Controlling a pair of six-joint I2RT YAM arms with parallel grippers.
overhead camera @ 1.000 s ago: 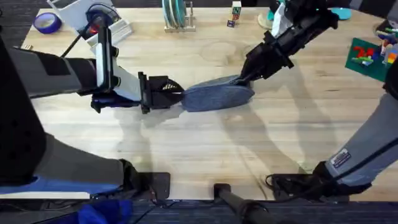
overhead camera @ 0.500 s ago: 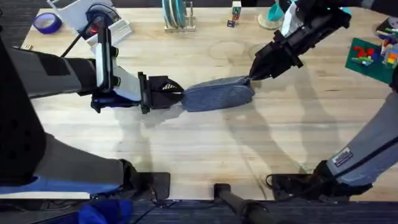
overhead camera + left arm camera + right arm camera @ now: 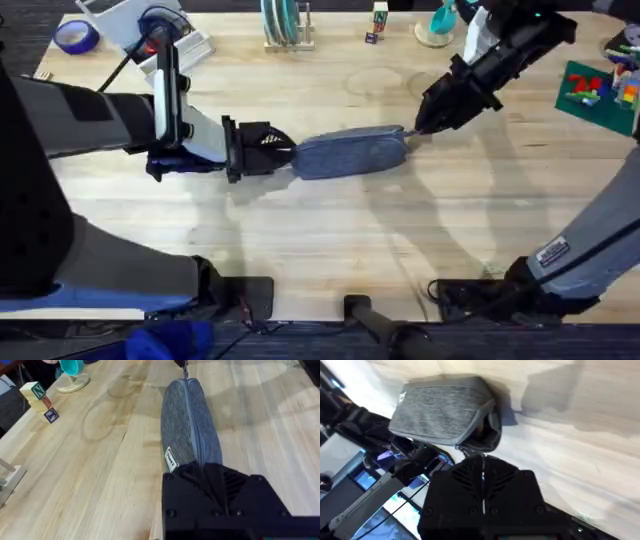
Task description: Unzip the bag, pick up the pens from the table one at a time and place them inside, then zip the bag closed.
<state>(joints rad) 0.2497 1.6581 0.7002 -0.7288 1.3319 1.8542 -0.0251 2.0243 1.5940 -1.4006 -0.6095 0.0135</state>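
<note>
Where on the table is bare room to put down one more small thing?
The table is bare on the near side of the bag, between the two arms. There is also a free strip between the bag and the far row. The far edge is crowded: tape roll, disc rack, blocks.

The light is bright and soft on my table (image 3: 330, 230). It seems to come from above. My arms throw soft grey shadows on the wood, in the lower middle of the overhead view. The bag (image 3: 350, 153) has a thin dark shadow under it. At the left edge of that view my own arm looks big, dark and fuzzy. In my right wrist view the wood looks pale and washed out, a bit blurry.
</note>
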